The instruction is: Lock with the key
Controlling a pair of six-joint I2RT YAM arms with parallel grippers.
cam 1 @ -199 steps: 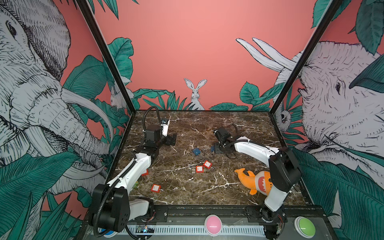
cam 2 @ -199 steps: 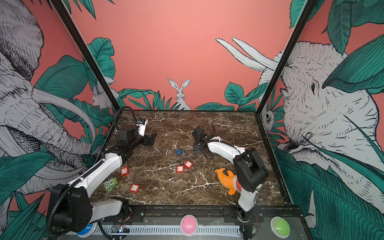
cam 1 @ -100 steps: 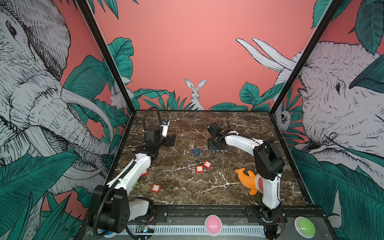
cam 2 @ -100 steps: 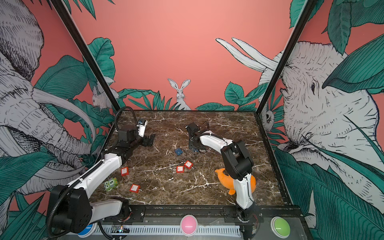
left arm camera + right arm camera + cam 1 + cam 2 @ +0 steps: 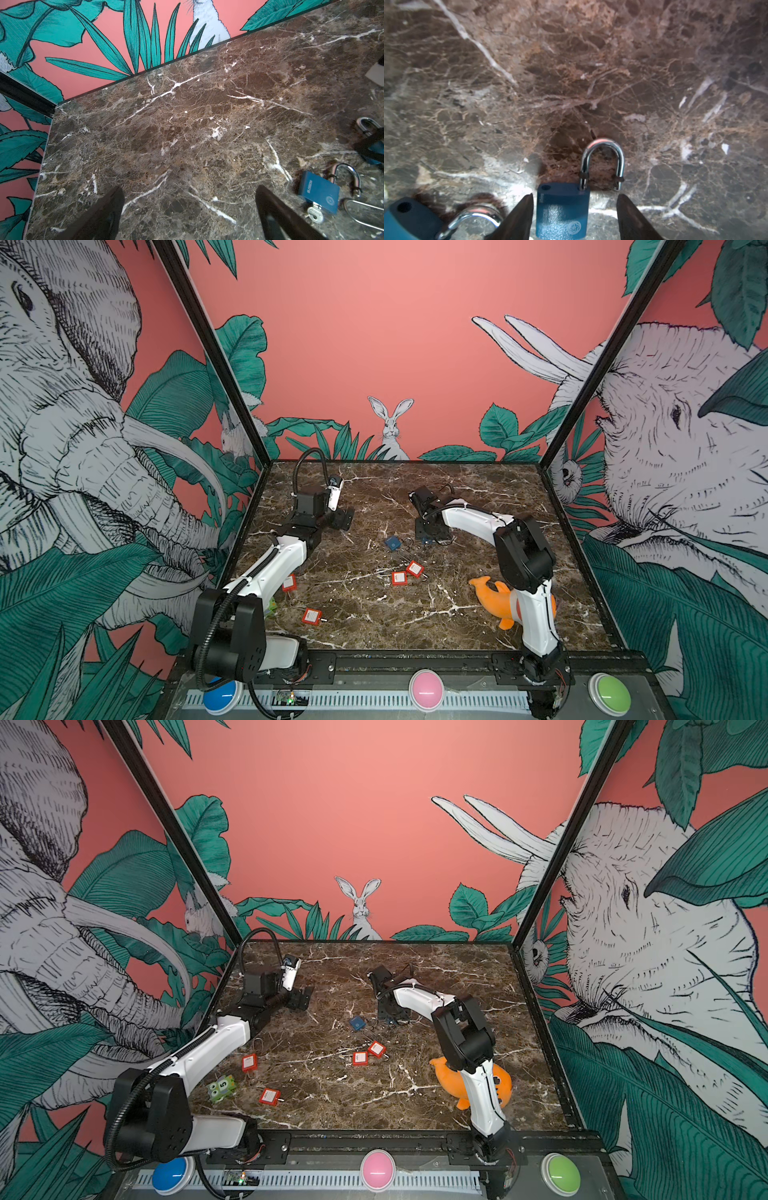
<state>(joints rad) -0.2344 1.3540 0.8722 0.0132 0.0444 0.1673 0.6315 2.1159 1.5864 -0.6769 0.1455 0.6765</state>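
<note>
right gripper (image 5: pixel 574 197) is low over the brown marble tabletop (image 5: pixel 571 83), jaws part open, straddling a small blue metal padlock (image 5: pixel 562 212). Body sits close to one side with a gap on the other, so no grip. Its steel shackle (image 5: pixel 602 151) is popped open. A second blue padlock (image 5: pixel 319 192) lies just beside it, silver key (image 5: pixel 314 214) in its base. left gripper (image 5: pixel 189 189) is wide open and empty, near the back-left corner.

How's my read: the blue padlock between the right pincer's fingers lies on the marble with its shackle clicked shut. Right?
No, the shackle is open: the right wrist view shows one leg free beside the body, its hole empty. The blue padlock does lie on the marble between the fingers of the right pincer.
</note>
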